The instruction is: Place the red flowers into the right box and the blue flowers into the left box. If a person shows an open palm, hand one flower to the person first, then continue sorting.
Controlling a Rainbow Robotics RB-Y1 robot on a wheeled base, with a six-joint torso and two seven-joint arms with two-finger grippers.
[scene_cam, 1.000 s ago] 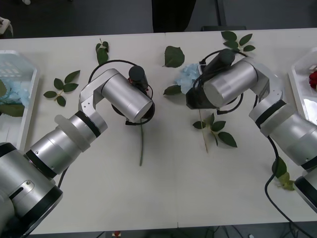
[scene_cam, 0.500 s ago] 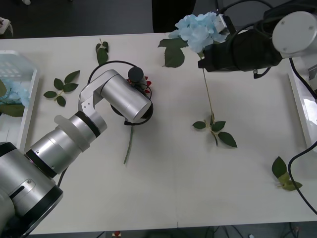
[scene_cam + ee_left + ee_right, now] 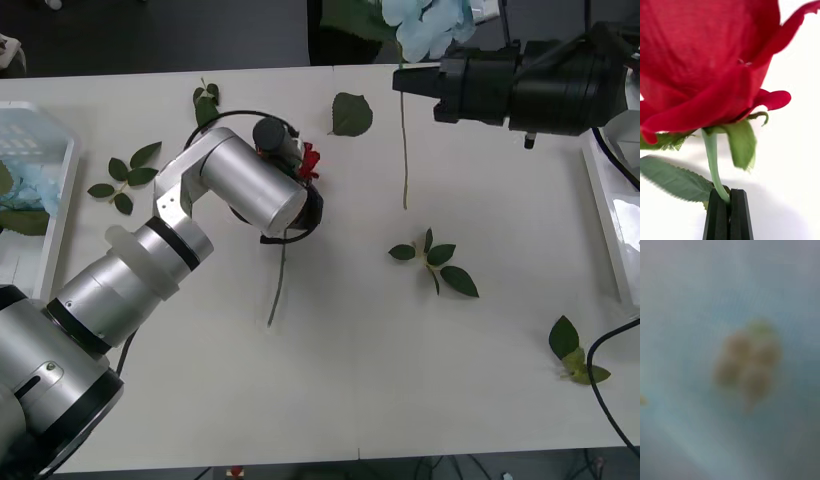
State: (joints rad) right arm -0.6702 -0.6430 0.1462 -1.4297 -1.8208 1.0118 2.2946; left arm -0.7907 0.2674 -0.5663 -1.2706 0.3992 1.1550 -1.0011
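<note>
My left gripper (image 3: 729, 192) is shut on the green stem just under a red rose (image 3: 707, 63). From the front, that rose (image 3: 309, 160) peeks out beside the left wrist at the table's middle left, its stem hanging toward the table. My right gripper (image 3: 402, 82) is raised over the far edge, shut on the thin stem of a pale-blue flower (image 3: 430, 22), whose stem dangles free above the table. The right wrist view is a blurred close-up of those blue petals (image 3: 745, 363). The left box (image 3: 66, 170) holds another blue flower (image 3: 30, 185). The right box (image 3: 603, 190) sits at the right edge.
Loose green leaves lie about: one large leaf (image 3: 350, 113) at the far middle, a sprig (image 3: 432, 262) right of centre, sprigs (image 3: 125, 175) near the left box, one (image 3: 206, 103) at the far left, one (image 3: 572, 355) near the front right.
The right arm has lifted the blue flower off the table and carried it up and back. The left arm has raised the rose, and its stem has swung.
</note>
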